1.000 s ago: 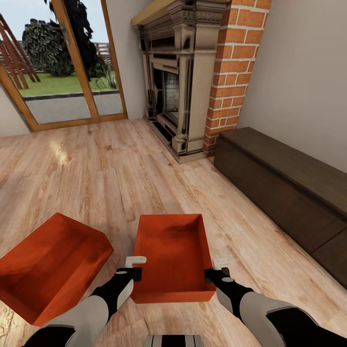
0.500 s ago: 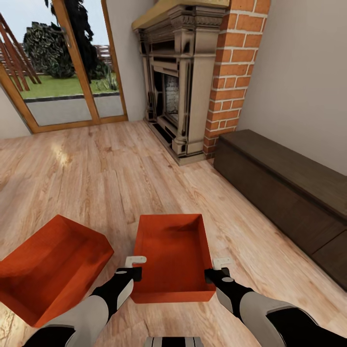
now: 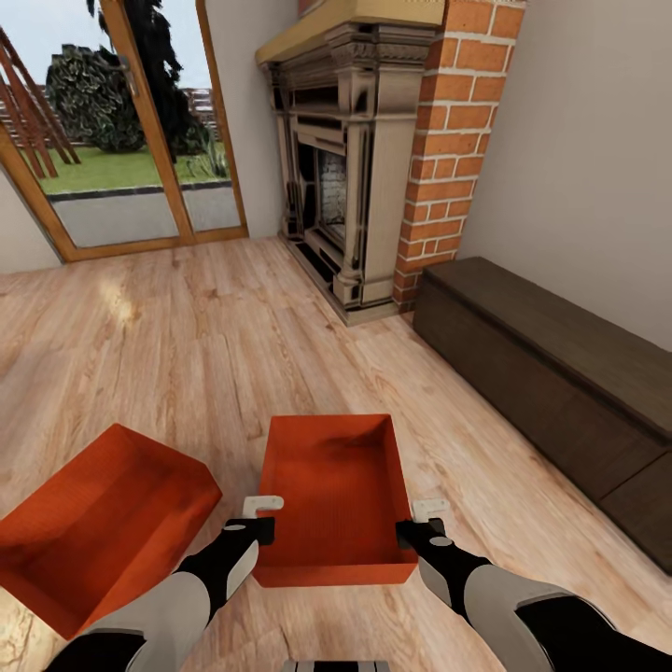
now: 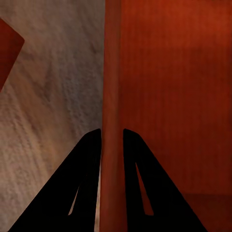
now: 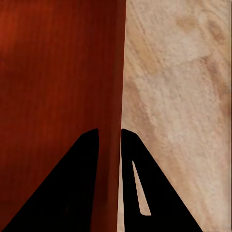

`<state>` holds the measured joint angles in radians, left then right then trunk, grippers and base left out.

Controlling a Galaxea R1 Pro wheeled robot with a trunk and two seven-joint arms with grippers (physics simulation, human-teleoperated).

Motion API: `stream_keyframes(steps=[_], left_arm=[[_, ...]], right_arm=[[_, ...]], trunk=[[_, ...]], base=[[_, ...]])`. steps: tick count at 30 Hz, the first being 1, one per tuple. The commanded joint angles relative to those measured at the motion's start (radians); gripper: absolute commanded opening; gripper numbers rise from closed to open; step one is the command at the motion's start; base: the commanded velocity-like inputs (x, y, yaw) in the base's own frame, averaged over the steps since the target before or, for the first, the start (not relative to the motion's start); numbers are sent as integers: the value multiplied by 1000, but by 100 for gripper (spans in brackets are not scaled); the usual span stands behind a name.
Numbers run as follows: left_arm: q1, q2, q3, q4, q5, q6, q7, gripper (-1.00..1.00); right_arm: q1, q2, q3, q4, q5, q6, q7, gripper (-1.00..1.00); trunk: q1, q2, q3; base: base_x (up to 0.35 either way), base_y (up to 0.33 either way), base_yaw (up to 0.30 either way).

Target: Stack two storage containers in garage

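At lower centre, both the left end effector [image 3: 264,518] and right end effector [image 3: 422,523] clench the held container's [image 3: 338,495] side walls, the second container [image 3: 93,523] lower left, the dark bench [image 3: 560,373] right, wrist views revealing each wall pinched between fingers [image 4: 84,164].

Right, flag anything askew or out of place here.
The second container, beside the left hand, sits tilted and turned at an angle on the wood floor. The gripped container sits squarely between both hands; the right hand pinches its other wall.
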<state>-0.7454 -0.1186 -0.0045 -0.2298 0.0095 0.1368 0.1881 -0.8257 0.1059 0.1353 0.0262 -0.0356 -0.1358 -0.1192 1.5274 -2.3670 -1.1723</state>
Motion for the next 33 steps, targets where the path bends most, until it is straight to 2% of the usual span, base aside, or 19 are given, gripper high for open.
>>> stream_keyframes(steps=[1, 33], left_arm=[[0, 1, 3, -3, -9, 7, 10, -100], [0, 1, 5, -2, -9, 7, 10, -100]], right_arm=[[-1, 0, 4, 4, -21, -7, -8, -100], [-1, 5, 3, 3, -24, -4, -10, -100]], trunk=[[-4, 7, 2], [-127, 231, 103]], base=[[0, 0, 0], [0, 0, 0]])
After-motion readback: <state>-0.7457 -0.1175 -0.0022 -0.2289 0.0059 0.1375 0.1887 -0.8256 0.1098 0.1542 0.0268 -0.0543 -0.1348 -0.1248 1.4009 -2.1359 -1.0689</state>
